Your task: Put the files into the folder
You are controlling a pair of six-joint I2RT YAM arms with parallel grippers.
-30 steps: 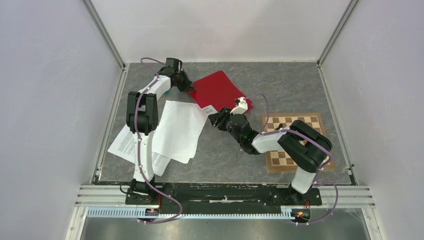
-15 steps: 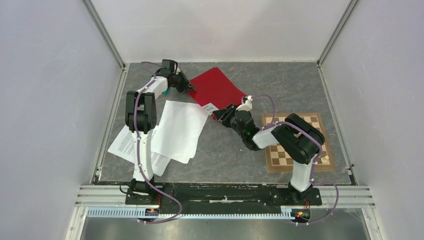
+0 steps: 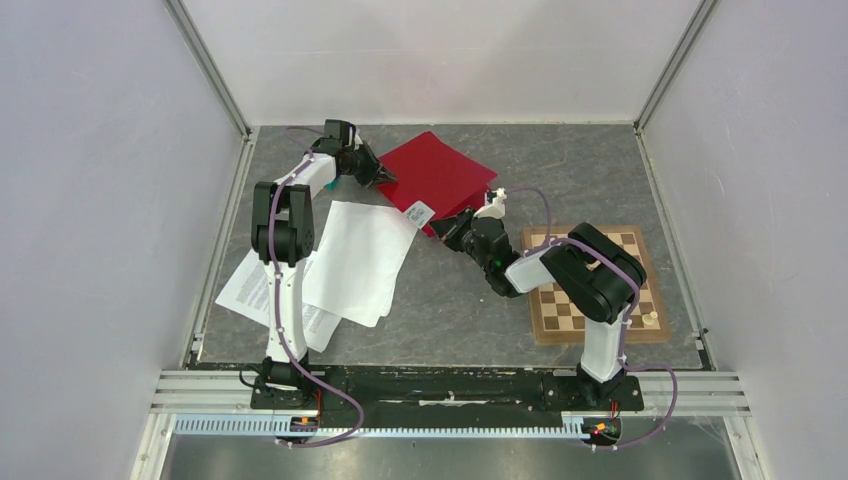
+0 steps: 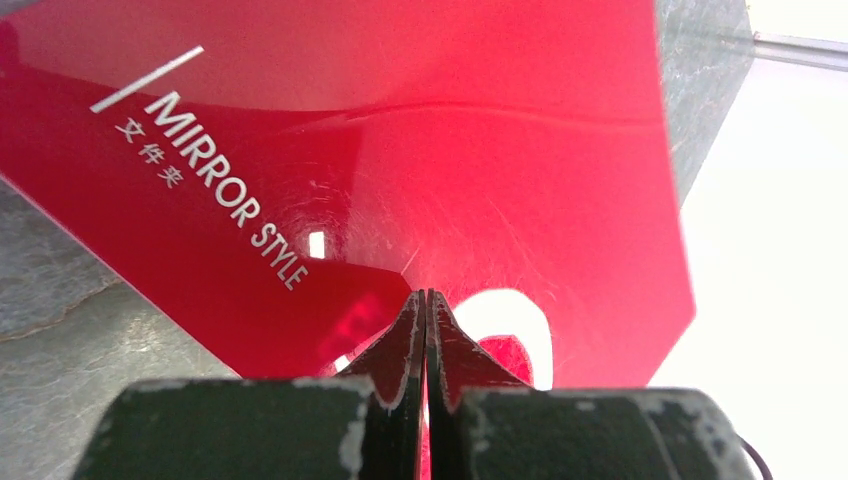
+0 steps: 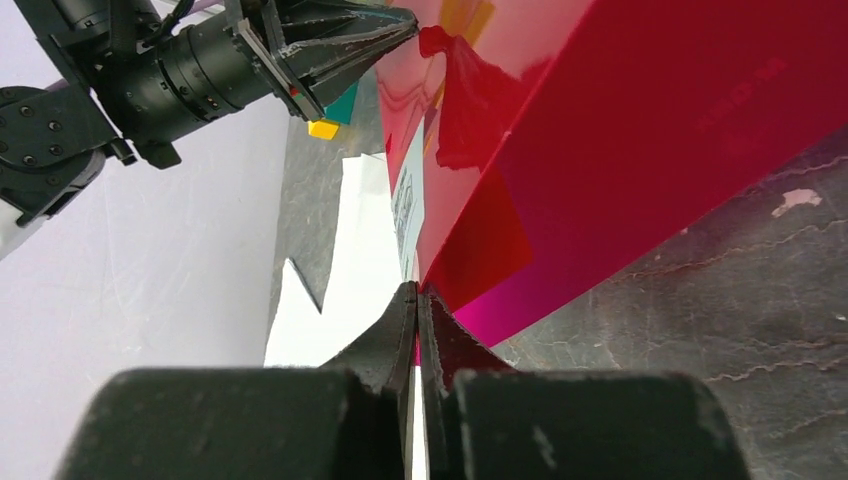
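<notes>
Folder (image 3: 440, 170): thin, glossy crimson plastic, large and flat. It sits at the far middle of the table (image 3: 450, 320), turned at an angle. One leaf is lifted clear of the other along the near-right side, so it gapes open there. The lower leaf lies flat on the grey stone-look surface. The shiny inner face shows pinkish reflections in the right wrist view.

Left gripper (image 4: 427, 295): jaws pressed fully together on the edge of the raised red leaf at the folder's left corner.
Right gripper (image 5: 417, 290): jaws also closed tight, pinching the thin edge of the same leaf at the folder's near corner.

Writing: white print on the red leaf reads "MIRROR STYLE" (image 4: 225, 190), with a thin white slash above it and three small Chinese characters beside it. A white barcode label (image 3: 421, 212) sits on the cover near the right gripper; its print is too small to read.

Files (image 3: 360, 255): white sheets lying flat on the near-left part of the table, left of the right gripper and just beside the folder's near-left edge. They overlap loosely and fan out, with dense black text showing on the lower ones.

A brown chessboard (image 3: 555, 312) lies on the right, apart from the folder.
</notes>
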